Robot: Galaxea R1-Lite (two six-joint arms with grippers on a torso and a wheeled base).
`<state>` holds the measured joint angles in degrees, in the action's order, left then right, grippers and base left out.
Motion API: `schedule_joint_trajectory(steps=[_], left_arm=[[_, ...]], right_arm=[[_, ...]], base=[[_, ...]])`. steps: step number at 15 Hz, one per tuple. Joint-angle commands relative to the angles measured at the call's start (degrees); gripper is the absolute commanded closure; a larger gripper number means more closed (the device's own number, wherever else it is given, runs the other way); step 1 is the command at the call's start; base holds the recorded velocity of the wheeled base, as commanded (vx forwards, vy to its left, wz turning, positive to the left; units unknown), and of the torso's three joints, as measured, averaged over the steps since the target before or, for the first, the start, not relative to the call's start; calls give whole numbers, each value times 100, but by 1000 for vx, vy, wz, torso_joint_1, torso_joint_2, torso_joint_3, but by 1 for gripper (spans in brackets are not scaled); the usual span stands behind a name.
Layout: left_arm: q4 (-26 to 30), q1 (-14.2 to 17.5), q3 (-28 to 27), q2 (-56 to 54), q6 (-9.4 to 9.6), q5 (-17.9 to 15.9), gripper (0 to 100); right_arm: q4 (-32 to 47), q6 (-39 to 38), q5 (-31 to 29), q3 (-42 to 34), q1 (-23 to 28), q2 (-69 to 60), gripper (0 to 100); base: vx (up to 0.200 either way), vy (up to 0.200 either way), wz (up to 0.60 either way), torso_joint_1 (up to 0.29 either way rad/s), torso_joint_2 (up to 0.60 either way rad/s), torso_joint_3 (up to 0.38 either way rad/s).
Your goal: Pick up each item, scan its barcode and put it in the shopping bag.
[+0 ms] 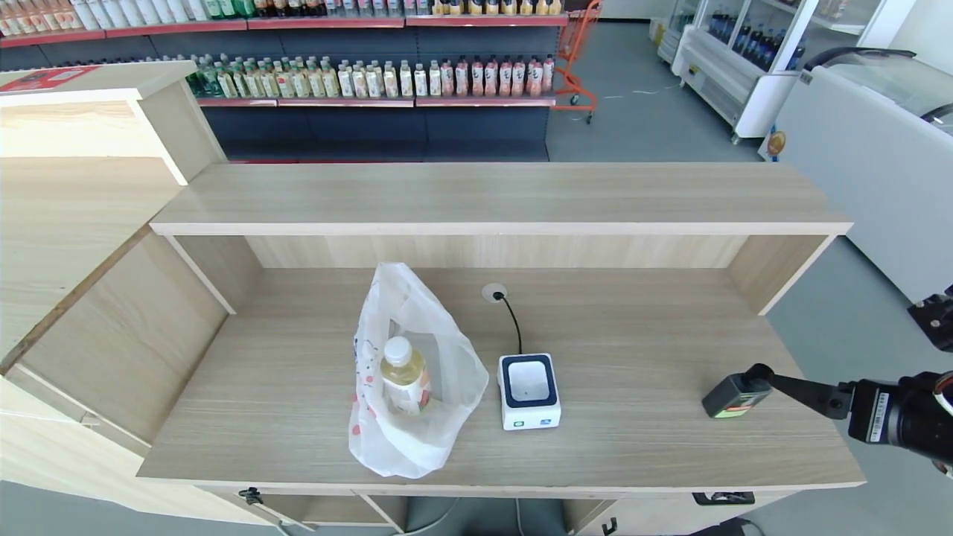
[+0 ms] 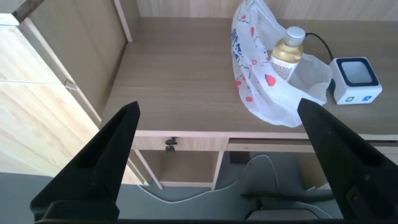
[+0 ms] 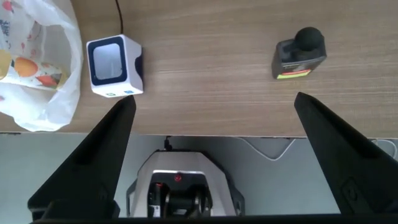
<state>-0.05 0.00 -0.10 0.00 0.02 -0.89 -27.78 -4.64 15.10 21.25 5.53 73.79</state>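
A white plastic shopping bag [image 1: 372, 424] [image 2: 255, 84] [image 3: 59, 93] stands open on the wooden counter [image 1: 633, 447], with a pale yellow drink bottle [image 1: 404, 376] [image 2: 287, 53] upright inside it. Just right of the bag sits the white and blue barcode scanner [image 1: 528, 388] [image 2: 356, 79] [image 3: 114, 65]. A small dark bottle with a black cap and green-red label [image 1: 733, 398] [image 3: 298, 56] rests near the counter's right end. My right gripper [image 3: 214, 99] hangs open off the counter's front edge, apart from the dark bottle; one of its fingers [image 1: 808, 391] points at it. My left gripper [image 2: 217, 106] is open and empty off the front left corner.
A raised ledge [image 1: 499, 197] and side walls [image 1: 782, 272] close in the counter's back and ends. The scanner's black cable [image 1: 512, 320] runs back to a hole in the top. Bare wood lies between scanner and dark bottle. Store shelves stand beyond.
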Motion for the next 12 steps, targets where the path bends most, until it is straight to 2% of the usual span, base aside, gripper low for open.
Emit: schedule_joint_trajectory(steps=[1, 2, 5, 7, 9, 12], left_arm=[[-4, 0, 1, 0, -2, 1, 0], [-4, 0, 1, 0, -2, 1, 0], [-4, 0, 1, 0, -2, 1, 0], [5, 0, 1, 0, -2, 1, 0], [5, 0, 1, 0, 6, 1, 0], [-4, 0, 1, 0, 6, 1, 0]], right_arm=[[54, 87, -7, -15, 9, 92, 0], [98, 254, -87, -7, 62, 153, 0], [89, 456, -869, 2, 71, 435, 0], [98, 658, -904, 11, 71, 487, 0], [106, 1203, -965, 11, 97, 610, 0], [98, 1748, -1633, 55, 88, 909, 0]], base=[[0, -200, 0, 2, -2, 2], [0, -200, 0, -7, 2, 2], [0, -200, 0, 2, 4, 2], [0, -200, 0, 5, 2, 0], [0, -200, 0, 5, -2, 0], [0, -200, 0, -1, -2, 1]])
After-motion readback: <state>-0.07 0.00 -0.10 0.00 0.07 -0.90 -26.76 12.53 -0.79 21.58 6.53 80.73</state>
